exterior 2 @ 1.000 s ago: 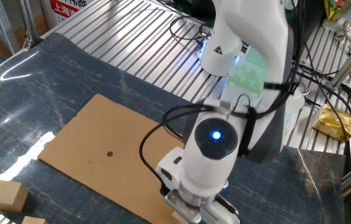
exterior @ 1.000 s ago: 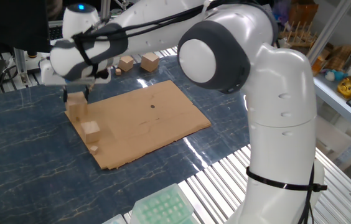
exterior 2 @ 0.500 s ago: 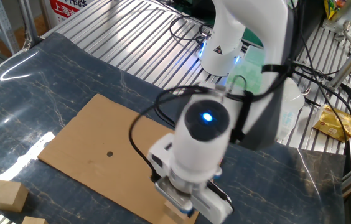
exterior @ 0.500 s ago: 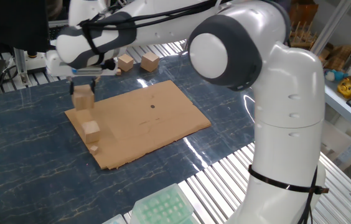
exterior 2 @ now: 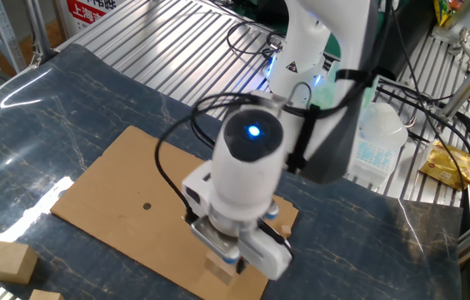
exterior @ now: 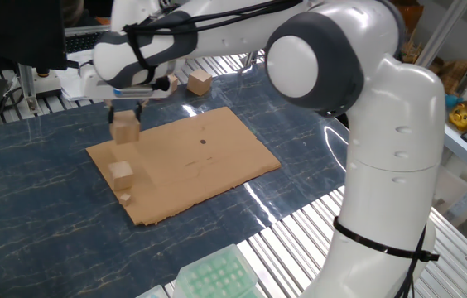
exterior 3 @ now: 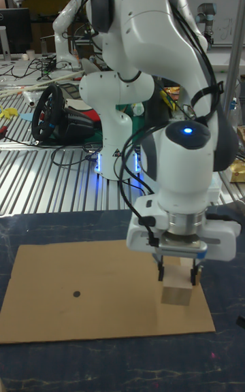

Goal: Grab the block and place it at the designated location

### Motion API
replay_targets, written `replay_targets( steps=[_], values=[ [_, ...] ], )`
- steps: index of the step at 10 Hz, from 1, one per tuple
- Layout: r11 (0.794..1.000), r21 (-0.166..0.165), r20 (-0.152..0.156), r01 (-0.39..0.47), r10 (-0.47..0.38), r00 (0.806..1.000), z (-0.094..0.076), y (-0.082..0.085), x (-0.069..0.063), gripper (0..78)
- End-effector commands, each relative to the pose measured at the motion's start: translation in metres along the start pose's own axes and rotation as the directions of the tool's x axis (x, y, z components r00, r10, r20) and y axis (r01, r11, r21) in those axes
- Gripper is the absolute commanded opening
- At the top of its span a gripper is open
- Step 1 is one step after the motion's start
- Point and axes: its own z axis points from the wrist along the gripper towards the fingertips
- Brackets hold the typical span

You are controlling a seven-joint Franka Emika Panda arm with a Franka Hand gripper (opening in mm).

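The block (exterior: 124,130) is a plain tan wooden cube, held in the air over the left corner of the brown cardboard sheet (exterior: 217,165). My gripper (exterior: 124,118) is shut on its top half, fingers pointing down. The designated location (exterior: 203,141) is a small black dot near the sheet's middle, to the right of the block. The tall fixed view shows the block (exterior 3: 177,291) between my gripper's (exterior 3: 178,273) fingers, well right of the dot (exterior 3: 75,292). In the other fixed view the block (exterior 2: 217,267) peeks out under my gripper (exterior 2: 220,252), with the dot (exterior 2: 146,207) off to its left.
A mid-sized tan cube (exterior: 120,172) and a tiny one (exterior: 125,198) lie on the sheet's left edge. Two more wooden cubes (exterior: 199,83) sit on the table behind the sheet. A green tray (exterior: 217,277) is at the front edge. Ribbed metal surrounds the dark mat.
My gripper has risen with the block in it and carried it to the right, from the sheet's left edge in over the cardboard. The small cubes have not moved.
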Motion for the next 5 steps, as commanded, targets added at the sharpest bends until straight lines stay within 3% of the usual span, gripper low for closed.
replay_targets(
  steps=[1,5],
  values=[
    [1.000,-0.005,0.010,-0.012,0.012,1.000,-0.0012,-0.0224,0.0029,2.0],
    [0.999,-0.018,0.004,-0.050,0.050,0.999,0.0002,-0.0305,0.0026,2.0]
  ],
)
